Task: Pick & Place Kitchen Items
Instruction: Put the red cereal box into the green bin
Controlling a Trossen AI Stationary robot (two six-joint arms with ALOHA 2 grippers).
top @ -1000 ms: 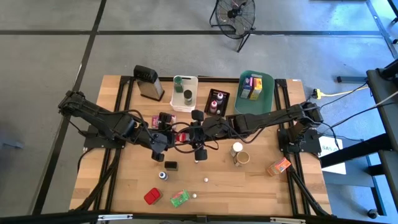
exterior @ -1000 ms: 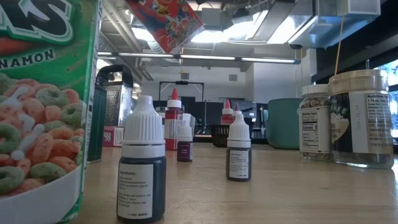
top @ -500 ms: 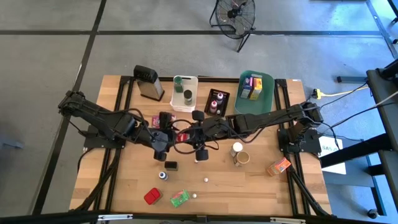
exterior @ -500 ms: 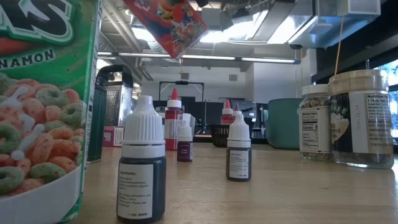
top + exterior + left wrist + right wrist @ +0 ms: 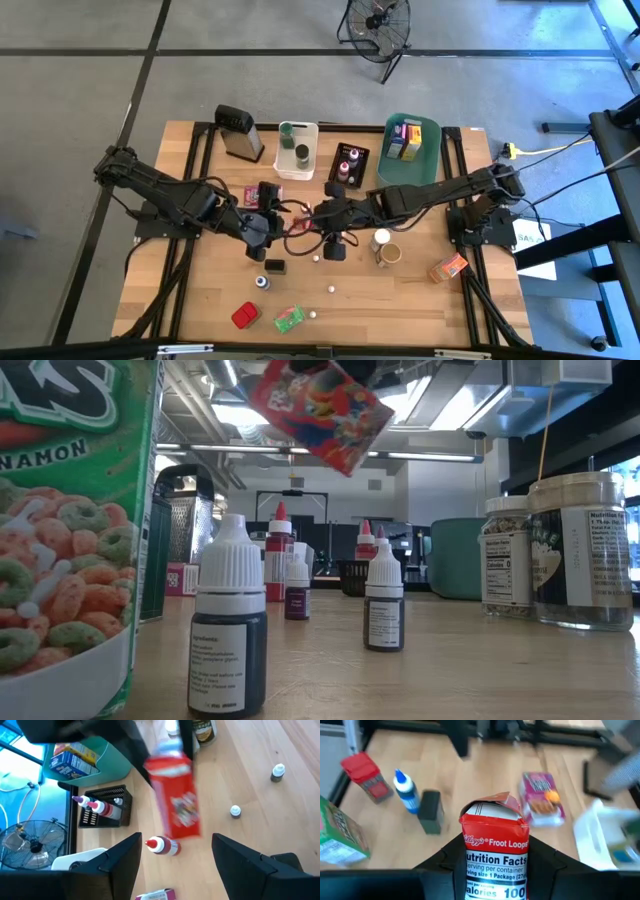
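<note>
Held item: a small red Froot Loops box, clamped between the fingers of the right tool, hanging in the air over the middle of the surface.
Left tool: just beside the box, fingers spread apart with nothing between them; from its own camera the red box sits out ahead of the gap, not in it.
Why so: it looks to me like a handover, the right arm now carrying the box alone, likely toward the teal bin, where other boxes already stand.
Box attitude: tilted in the low view, well above the white-capped dropper bottle.
Waiting items: a green cereal box, a red packet and an orange packet lie on the surface.
Risk: the grip sits high on a tall light box, so it could swing.
</note>
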